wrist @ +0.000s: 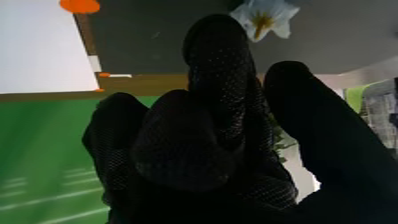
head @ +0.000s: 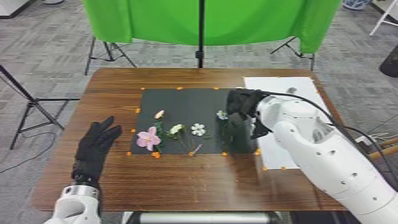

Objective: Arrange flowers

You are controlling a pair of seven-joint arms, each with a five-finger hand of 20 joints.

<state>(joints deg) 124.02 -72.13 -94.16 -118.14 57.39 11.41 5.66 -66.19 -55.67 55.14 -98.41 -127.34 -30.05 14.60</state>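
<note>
My right hand (head: 242, 104) is over the right part of the black mat (head: 182, 97), close above a pale blue flower (head: 222, 115). Further left on the mat lie a white flower (head: 198, 129), a cream flower (head: 176, 129), a large pink flower (head: 149, 137) and a peach bud (head: 160, 114). In the right wrist view my right hand (wrist: 218, 90) is nearly closed, its thumb apart from the fingers; a pale flower (wrist: 265, 17) lies beyond the fingertips. My left hand (head: 96, 145) is held open above the table's left side.
A white sheet (head: 277, 82) lies on the wooden table (head: 195, 180) at the right, partly hidden by my right arm. Orange markers edge the mat. Behind the table stand a green cloth (head: 155, 22) and a black stand (head: 201, 40).
</note>
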